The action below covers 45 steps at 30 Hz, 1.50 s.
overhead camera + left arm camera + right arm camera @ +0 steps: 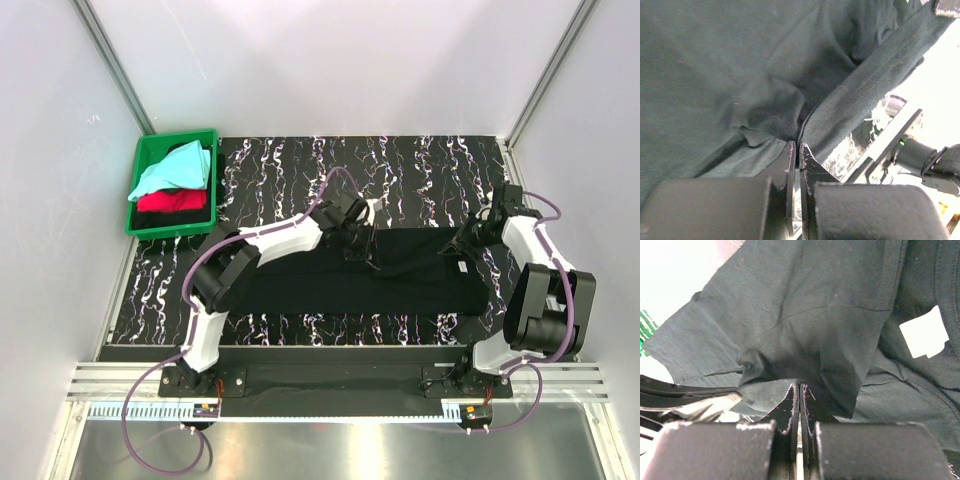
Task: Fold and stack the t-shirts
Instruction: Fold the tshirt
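At the far left the crate [170, 228] sits on the table's [420, 160] far-left corner, holding the aqua tee [170, 170] heaped over the red tee [168, 203], both well apart from my grippers. The black tee [400, 285] lies on the tabletop in front of my bases. It forms a long band whose long axis runs left to right across the table, its left end near my left elbow and its right end by my right forearm. My left gripper [357, 243] is over the band, in from its far edge, a little left of its middle. In its wrist view my fingers [786, 167] are pressed together with a ridge of black cloth pinched at their tips, the fabric bunching into creases just beyond and a stitched hem running off up to the right. My right gripper [466, 245] is also in from the far edge, near the right end. Its fingers [788, 405] are likewise pressed together on a fold of the black tee, with wrinkles gathered at the tips. The white label [924, 333] shows just right of that grip, so the collar end points toward the table's right side
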Each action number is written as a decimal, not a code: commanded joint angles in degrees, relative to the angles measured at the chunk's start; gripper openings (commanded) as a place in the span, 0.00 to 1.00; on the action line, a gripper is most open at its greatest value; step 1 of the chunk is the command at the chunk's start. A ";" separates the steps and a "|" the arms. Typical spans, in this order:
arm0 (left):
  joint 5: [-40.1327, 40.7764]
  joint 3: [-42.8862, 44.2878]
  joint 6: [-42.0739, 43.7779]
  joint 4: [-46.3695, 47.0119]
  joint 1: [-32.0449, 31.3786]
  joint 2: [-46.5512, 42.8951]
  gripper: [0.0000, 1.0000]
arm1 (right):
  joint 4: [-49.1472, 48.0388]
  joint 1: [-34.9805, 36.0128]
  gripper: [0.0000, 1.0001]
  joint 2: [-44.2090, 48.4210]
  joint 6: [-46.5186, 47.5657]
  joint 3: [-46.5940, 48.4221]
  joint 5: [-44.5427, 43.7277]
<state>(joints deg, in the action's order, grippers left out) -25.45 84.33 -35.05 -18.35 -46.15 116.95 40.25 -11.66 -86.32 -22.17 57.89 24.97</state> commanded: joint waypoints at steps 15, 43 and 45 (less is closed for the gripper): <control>0.06 14.18 -1.87 1.04 3.87 6.71 0.00 | -2.10 0.23 0.00 -4.90 1.70 6.45 -4.67; 6.63 10.50 0.85 -3.60 7.30 3.83 0.57 | -6.33 0.23 0.25 -16.07 0.46 13.91 -7.39; 7.00 8.92 3.40 -4.15 7.30 1.89 0.61 | -2.57 0.23 0.38 -15.63 1.69 15.66 -10.97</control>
<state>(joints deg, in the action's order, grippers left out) -21.87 94.85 -35.59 -20.21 -39.05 125.32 34.52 -11.66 -102.35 -22.50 69.45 19.22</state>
